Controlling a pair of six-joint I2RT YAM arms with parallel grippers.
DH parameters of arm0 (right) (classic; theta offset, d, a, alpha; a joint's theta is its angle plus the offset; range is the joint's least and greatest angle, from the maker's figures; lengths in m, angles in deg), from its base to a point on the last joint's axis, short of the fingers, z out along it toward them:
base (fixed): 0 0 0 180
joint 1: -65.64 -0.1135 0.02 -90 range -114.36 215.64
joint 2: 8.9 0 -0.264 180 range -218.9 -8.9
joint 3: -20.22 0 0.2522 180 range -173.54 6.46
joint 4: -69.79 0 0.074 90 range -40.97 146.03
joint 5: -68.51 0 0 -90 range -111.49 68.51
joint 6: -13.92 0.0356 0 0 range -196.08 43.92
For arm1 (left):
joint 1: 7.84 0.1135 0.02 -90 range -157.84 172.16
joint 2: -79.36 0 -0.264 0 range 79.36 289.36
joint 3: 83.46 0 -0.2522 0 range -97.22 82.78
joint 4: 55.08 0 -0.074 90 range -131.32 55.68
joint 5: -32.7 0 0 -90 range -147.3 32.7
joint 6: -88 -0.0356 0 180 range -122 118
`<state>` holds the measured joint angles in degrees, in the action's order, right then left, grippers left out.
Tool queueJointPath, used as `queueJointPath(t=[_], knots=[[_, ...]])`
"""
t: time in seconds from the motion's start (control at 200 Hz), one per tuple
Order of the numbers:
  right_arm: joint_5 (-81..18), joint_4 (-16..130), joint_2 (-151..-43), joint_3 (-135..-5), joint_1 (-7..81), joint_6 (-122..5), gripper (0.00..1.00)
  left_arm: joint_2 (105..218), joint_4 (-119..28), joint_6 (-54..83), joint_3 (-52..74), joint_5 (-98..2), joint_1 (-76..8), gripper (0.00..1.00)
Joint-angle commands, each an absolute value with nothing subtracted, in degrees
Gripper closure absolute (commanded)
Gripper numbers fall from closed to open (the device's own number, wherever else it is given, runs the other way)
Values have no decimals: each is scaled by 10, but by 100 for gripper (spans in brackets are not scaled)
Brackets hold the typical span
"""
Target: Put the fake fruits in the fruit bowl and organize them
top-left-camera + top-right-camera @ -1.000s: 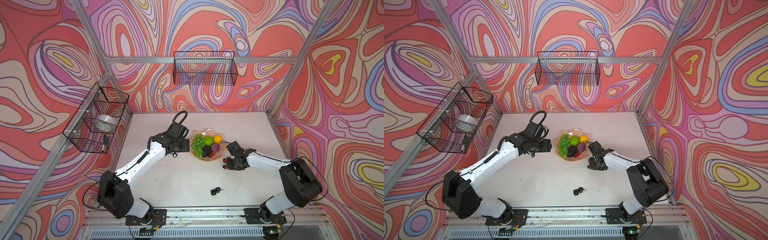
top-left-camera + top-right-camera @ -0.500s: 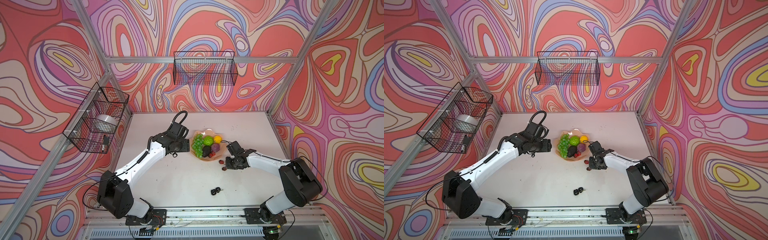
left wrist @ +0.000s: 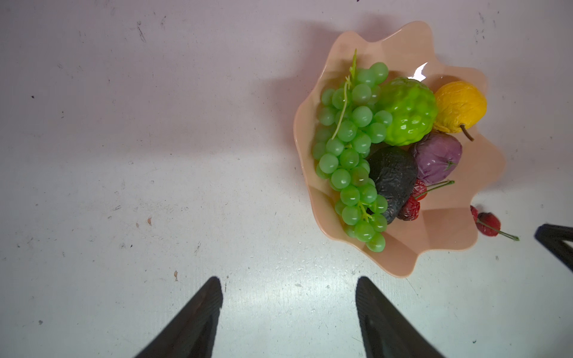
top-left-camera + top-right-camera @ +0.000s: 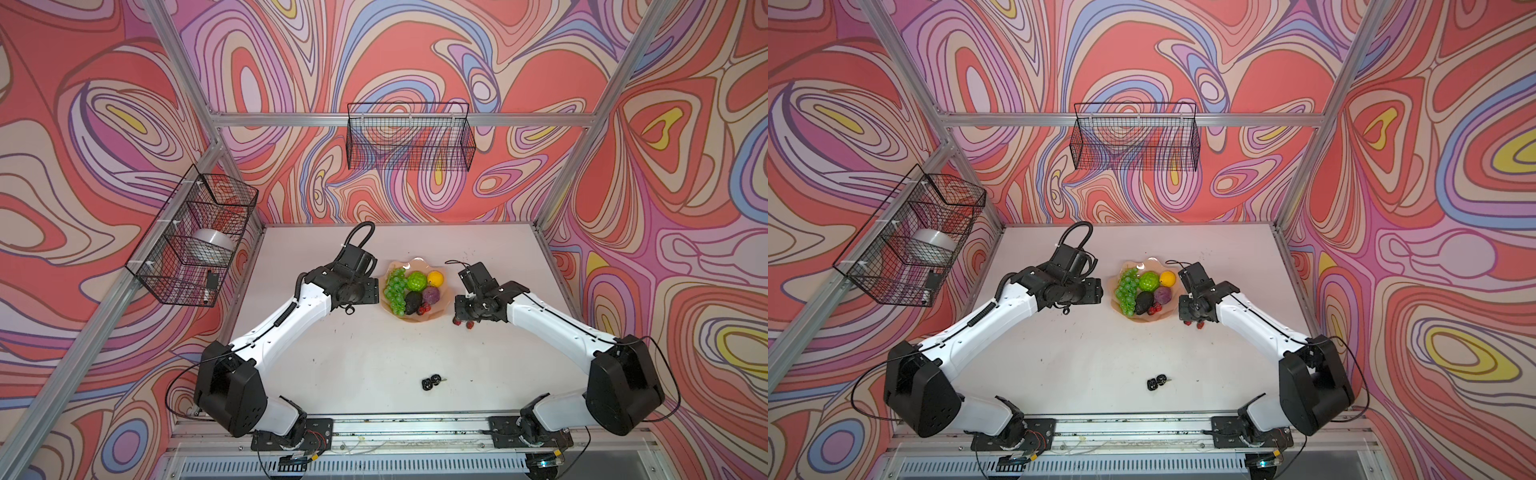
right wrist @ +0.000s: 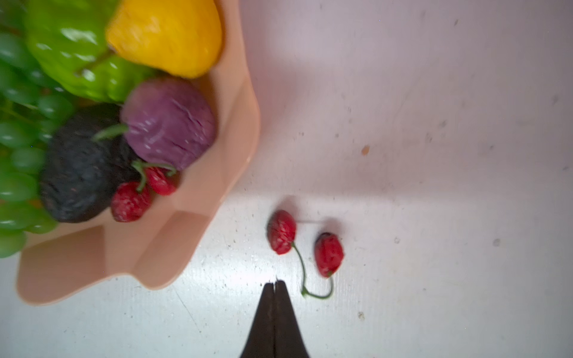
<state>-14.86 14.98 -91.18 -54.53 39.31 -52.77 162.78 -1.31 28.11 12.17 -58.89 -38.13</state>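
**A:** Where is the loose fruit found?

**B:** One cherry pair point(image 5: 281, 232) is seen on the desk point(image 4: 353, 353), just beside the fruit bowl point(image 3: 446, 235) and outside its rim. A black berry pair point(image 4: 432, 381) is left well apart from the bowl, toward the arm bases.

**A:** How is the cherry pair expected to handle?

**B:** It is judged to be light and hard, so the round cherries may well be rolled or squirted aside under a pinch. The thin green stem looks bendy. A hold is probably best taken at the stem's bend, or squarely across one cherry.

**A:** How are the right fingers point(image 5: 269, 310) set?

**B:** They are pressed together with nothing held between them. The stem's bend is seen just beside the tips, untouched. The right arm is stretched forward on one side of the bowl. Its wrist is bent down so the fingers are aimed at the desk.

**A:** And the left fingers point(image 3: 198, 316)?

**B:** They are spread wide and empty. They are held above bare desk on the opposite side of the bowl, with the arm extended and the wrist turned downward.
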Motion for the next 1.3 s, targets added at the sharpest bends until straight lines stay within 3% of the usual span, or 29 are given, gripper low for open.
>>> queueJointPath(t=[0.0, 0.165, 0.361, 0.531, 0.711, 0.972, 1.292], knots=[[-118, 125, -914, -599, 394, -588, 100, 1622, -9, 284, 128, -602, -378, 28], [-134, 125, -950, -646, 394, -611, 100, 1613, 2, 281, 125, -613, -379, 28], [-121, 152, -943, -594, 421, -593, 100, 1601, -3, 283, 137, -615, -378, 28], [-174, 173, -971, -561, 503, -591, 88, 1609, -6, 279, 132, -602, -378, 28], [-221, 237, -935, -484, 573, -532, 59, 1598, -15, 279, 144, -599, -379, 28], [-310, 270, -896, -402, 677, -508, 56, 1606, -20, 267, 141, -595, -378, 27], [-423, 322, -933, -375, 697, -489, 57, 1610, -23, 269, 143, -587, -378, 27]])
